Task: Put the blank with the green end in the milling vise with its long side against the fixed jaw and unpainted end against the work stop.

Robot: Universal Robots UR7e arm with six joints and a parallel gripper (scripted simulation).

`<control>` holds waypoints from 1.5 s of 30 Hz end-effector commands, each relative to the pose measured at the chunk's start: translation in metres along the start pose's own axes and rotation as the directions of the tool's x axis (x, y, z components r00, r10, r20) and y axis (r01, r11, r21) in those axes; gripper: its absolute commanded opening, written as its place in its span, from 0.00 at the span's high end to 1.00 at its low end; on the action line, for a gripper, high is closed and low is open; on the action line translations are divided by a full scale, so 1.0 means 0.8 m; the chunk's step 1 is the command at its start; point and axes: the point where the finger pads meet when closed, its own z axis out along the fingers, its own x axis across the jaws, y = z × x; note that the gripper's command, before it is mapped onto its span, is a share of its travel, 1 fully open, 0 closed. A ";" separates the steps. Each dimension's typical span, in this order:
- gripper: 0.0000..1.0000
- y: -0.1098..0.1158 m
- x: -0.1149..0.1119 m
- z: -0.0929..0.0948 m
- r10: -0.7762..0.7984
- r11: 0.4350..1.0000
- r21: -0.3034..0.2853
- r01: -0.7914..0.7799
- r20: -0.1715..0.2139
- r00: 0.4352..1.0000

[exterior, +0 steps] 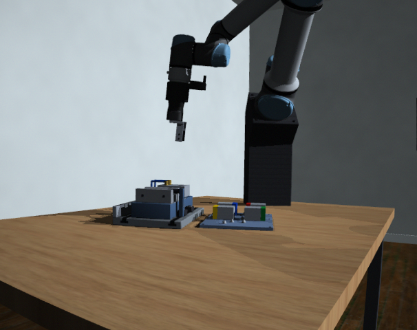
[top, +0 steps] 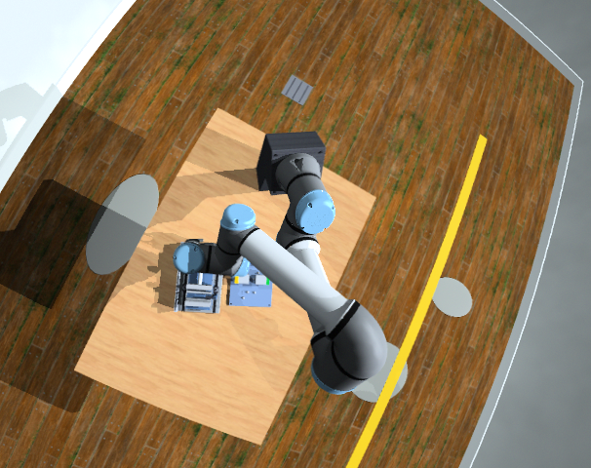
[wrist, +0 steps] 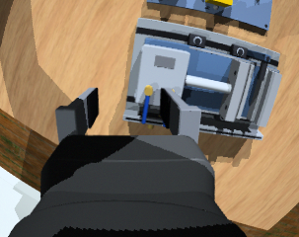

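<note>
The blank with the green end (top: 258,280) (exterior: 253,213) lies on the blue plate (top: 257,300) (exterior: 253,226) (wrist: 253,16), green end to the right in the exterior view. The vise (top: 197,307) (exterior: 153,210) (wrist: 203,64) stands beside the plate. Its hosed jaw (wrist: 164,74) carries a yellow fitting and blue hose; the fixed jaw (exterior: 154,195) is at its near end in the exterior view. A pale rod (wrist: 208,83) lies between the jaws, and no blank shows there. My gripper (exterior: 179,140) (wrist: 128,100) is open and empty, well above the vise; the arm hides it in the top view.
The plate also holds a yellow-ended blank (top: 244,279) (exterior: 225,212), a blue-ended blank (exterior: 234,206) and a red-ended blank (exterior: 257,204). Small pins (exterior: 232,220) stand up from the plate near its front. The vise's base rail faces the plate across a narrow gap.
</note>
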 end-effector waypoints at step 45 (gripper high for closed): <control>0.00 -0.137 0.063 -0.065 0.105 0.990 0.107 -0.096 -0.085 0.991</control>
